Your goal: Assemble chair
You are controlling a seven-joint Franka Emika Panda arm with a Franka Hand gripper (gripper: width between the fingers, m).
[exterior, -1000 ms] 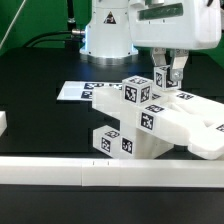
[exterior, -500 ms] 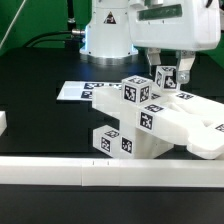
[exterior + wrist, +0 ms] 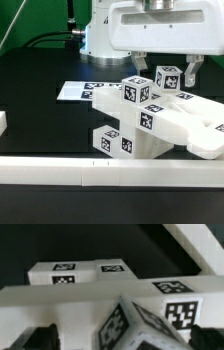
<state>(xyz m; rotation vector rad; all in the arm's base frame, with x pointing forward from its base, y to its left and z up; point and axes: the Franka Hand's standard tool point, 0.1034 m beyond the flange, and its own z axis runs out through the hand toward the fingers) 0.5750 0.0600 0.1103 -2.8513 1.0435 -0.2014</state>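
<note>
The gripper [image 3: 166,66] hangs in the upper right of the exterior view with its jaws spread wide, one finger [image 3: 142,62] at the left of a tagged block and the other at its right. They pinch nothing: the block stands between them, and a gap shows on the left side. In the wrist view the two fingertips [image 3: 42,336] show as dark shapes at the lower corners, with white tagged blocks filling the frame between and beyond them.

That block is the topmost part of the chair [image 3: 150,115], a cluster of chunky white pieces carrying black-and-white tags, sitting at centre right of the exterior view on the black table [image 3: 40,125]. Its flat slab reaches toward the right edge of the frame.

Behind the chair, at middle left, the marker board [image 3: 74,91] lies flat. A long white border rail [image 3: 60,172] runs across the lower part of the frame, and the arm's white base [image 3: 105,35] stands at upper centre.
</note>
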